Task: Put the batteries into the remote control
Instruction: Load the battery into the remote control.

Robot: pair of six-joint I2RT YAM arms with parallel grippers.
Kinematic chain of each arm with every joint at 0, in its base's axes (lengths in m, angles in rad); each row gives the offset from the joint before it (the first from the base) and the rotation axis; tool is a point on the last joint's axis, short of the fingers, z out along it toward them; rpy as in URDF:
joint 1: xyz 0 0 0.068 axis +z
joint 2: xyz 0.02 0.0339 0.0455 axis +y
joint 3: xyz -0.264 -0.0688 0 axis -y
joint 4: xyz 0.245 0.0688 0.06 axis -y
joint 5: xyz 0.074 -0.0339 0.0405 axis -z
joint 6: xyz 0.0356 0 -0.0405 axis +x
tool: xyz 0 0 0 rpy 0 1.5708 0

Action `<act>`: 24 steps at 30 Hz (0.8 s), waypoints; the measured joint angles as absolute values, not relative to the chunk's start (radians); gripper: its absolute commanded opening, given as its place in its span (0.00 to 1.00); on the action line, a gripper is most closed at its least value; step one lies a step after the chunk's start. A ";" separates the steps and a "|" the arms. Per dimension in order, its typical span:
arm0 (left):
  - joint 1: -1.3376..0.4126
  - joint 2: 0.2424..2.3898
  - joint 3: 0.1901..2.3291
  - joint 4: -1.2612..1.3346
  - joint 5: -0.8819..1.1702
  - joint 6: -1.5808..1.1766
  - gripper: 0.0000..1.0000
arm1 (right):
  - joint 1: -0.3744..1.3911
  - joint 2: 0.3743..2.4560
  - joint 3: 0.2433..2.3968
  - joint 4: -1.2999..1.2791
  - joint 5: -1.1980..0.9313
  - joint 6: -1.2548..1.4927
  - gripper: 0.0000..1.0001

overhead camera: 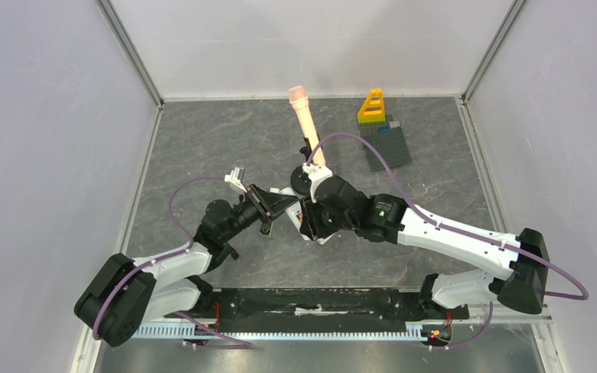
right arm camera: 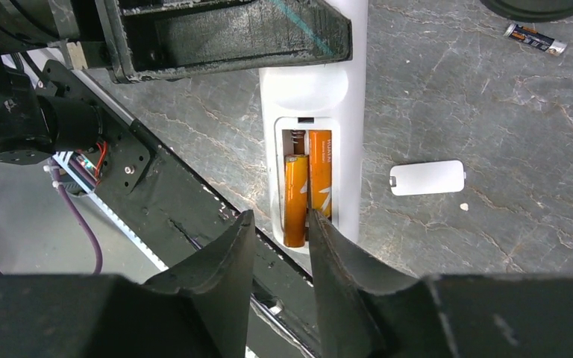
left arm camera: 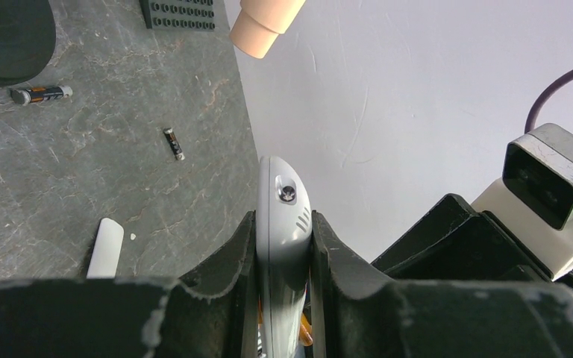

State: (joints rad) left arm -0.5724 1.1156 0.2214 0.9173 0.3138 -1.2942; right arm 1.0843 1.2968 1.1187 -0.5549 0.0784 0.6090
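Remote [left arm camera: 282, 190]: rigid, light, slick plastic, pinched edge-on between the fingers of the left claw [left arm camera: 283, 220]. Its open bay sits just ahead of the right claw [right arm camera: 280, 216], whose jaws stand parted and empty. Orange batteries [right arm camera: 321, 168] lie side by side in the bay, the one nearer the fingertips offset from its mate and maybe unseated. They look small, hard, smooth and prone to skid, so press an end or flank rather than squeeze. Spare battery [left arm camera: 41, 94] and second spare [left arm camera: 173, 143] lie on the bench [left arm camera: 119, 194] well beyond the left claw, and are best gripped mid-length.
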 measured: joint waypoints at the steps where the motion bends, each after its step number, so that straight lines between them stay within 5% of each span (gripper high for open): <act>1: -0.572 1.116 0.221 0.919 0.313 -1.294 0.02 | 1.085 1.297 1.119 -0.555 0.081 0.612 0.40; 8: -0.572 1.118 0.221 0.941 0.313 -1.320 0.02 | 1.084 1.262 1.119 -0.551 0.135 0.642 0.48; 14: -0.572 1.118 0.203 0.991 0.299 -1.391 0.02 | 1.084 1.212 1.119 -0.523 0.186 0.685 0.67; 24: -0.572 1.102 0.184 1.057 0.229 -1.596 0.02 | 1.084 0.947 0.922 -0.279 0.230 0.806 0.84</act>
State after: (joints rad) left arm -0.5724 1.1023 0.1837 1.0569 0.2291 -1.5959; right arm 1.0843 0.9466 0.9222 -0.2787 0.2298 0.8062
